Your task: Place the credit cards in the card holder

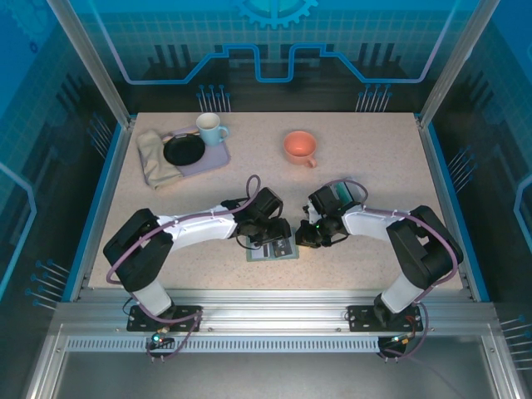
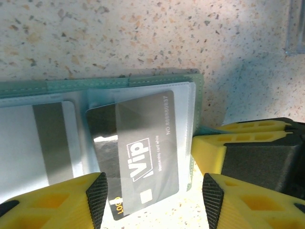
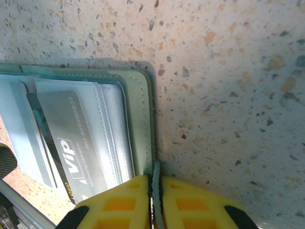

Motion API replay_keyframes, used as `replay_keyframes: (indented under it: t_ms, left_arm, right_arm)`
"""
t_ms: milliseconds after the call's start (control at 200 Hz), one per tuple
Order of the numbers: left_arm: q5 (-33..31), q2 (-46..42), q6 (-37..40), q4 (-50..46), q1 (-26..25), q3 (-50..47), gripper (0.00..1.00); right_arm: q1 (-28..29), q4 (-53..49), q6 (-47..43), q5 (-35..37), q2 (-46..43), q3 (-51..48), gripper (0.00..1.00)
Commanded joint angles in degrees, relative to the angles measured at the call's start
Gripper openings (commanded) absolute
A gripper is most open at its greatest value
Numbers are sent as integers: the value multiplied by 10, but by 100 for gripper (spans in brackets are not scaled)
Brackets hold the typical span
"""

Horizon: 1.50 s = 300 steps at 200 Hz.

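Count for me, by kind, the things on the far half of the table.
Cups: 2, pale blue mug and orange cup
Plates: 1, black plate
Trays: 1, lilac tray
Cloths: 1, beige cloth
Total: 5
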Motion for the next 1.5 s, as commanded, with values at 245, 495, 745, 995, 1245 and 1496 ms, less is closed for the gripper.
replay_keyframes:
  t_ms: [245, 495, 745, 995, 1245, 1496]
  left_arm:
    - [-7, 39, -1, -33, -1, 28, 59]
    - [-6, 68, -1, -37, -3, 46, 56]
    - [20, 76, 8, 0, -4, 55, 49]
    - [38, 78, 27, 27, -3, 59, 49]
    - [30, 79, 39, 20, -1, 59, 52]
    - [1, 13, 42, 2, -1, 34, 59]
  right_arm:
    - [-1, -70, -9, 22, 14, -15, 9]
    - [0, -69, -9, 22, 15, -15, 9]
    - [1, -65, -5, 21, 16, -19, 8]
    - [3, -62, -4, 20, 17, -19, 9]
    - [3, -62, 0, 24, 11, -16, 9]
    - [-17, -115, -25, 33, -67, 10, 28]
